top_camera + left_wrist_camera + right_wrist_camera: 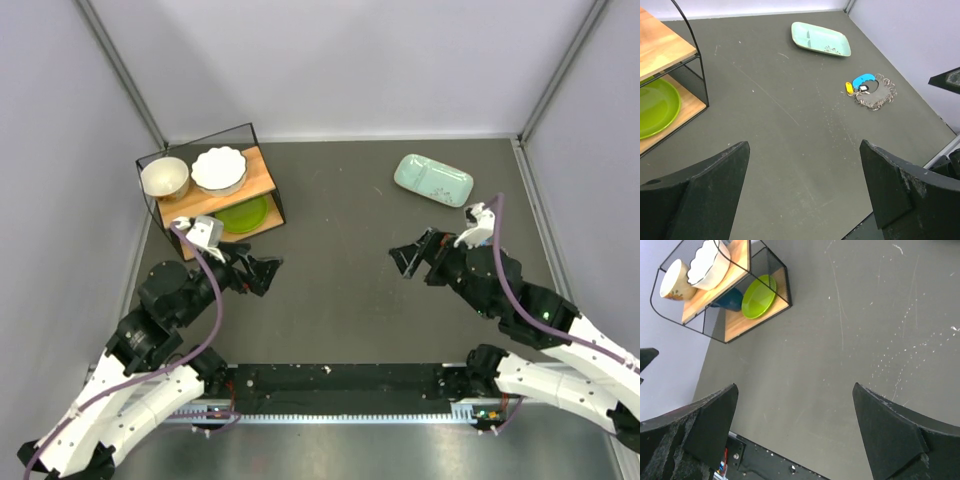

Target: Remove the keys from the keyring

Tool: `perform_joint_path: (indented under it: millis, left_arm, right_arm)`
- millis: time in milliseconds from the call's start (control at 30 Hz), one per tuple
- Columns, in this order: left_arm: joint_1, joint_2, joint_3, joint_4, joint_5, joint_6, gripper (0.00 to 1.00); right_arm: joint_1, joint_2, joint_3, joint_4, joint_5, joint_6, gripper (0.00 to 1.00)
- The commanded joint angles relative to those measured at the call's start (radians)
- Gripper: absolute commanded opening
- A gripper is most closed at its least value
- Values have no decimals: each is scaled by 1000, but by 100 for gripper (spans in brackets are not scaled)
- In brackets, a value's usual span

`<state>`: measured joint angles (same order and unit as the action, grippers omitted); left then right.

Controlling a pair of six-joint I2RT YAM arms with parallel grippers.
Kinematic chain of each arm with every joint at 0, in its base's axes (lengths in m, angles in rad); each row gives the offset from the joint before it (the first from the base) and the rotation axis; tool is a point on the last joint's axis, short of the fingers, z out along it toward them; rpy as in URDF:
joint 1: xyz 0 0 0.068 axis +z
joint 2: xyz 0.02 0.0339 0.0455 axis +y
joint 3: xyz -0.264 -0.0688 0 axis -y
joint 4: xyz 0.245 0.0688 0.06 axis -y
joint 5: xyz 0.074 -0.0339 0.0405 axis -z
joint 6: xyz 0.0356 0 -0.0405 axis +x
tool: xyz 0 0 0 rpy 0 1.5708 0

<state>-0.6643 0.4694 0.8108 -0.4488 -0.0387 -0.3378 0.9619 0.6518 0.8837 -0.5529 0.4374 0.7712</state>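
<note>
**Left wrist cam: keys at 1 o'clock of the left claw, both claws open and empty**

Left gripper [802, 192]: jaws spread wide with nothing between them, over the bare table [790, 125]. The keys [869, 98] sit in a small heap on the table at about 1 o'clock from it. They are well apart from the gripper and touch neither finger.

- Blue-covered key [863, 80] is on the heap's 11 o'clock edge.
- Yellow tag [849, 87] is just beside the heap at 9 o'clock.
- Keyring [888, 91] shows as thin silvery loops around the heap's 3 o'clock side. Too small to tell which keys are threaded on it.
- Teal tray [820, 39] lies at 11 o'clock of the heap, near but not touching.

Right gripper [795, 435]: jaws also spread wide and empty, over bare table. Its camera looks towards the wire rack [715, 290] at 11 o'clock, with a green plate [758, 296] on the lower shelf. From that view I can't tell where the heap lies relative to this claw.

Top external: the two claws face each other across mid-table. I can't make out the heap there.
</note>
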Motion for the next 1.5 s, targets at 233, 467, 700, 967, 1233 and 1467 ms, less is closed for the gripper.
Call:
perform_joint_path:
  millis: [233,467,700,967,1233,1467]
  left_arm:
    - [-3,-48,-151,74,-138,72,96]
    - [-4,-11,-159,121,-67,117,95]
    - [-4,3,-147,85,-36,138,94]
    - [-4,-60,-168,90,-75,138,93]
    - [-4,-54,-168,84,-58,140,93]
    - [-4,-40,-168,85,-64,146,93]
  right_arm:
    - [8,45,31,21,175,-51,99]
    - [-174,245,78,-31,152,-286,99]
    - [-613,495,95,-68,-186,-313,76]
    - [-781,776,132,-50,-315,-337,50]
    - [-819,931,158,5,-327,-363,45]
    - [-824,967,144,25,-295,-388,45]
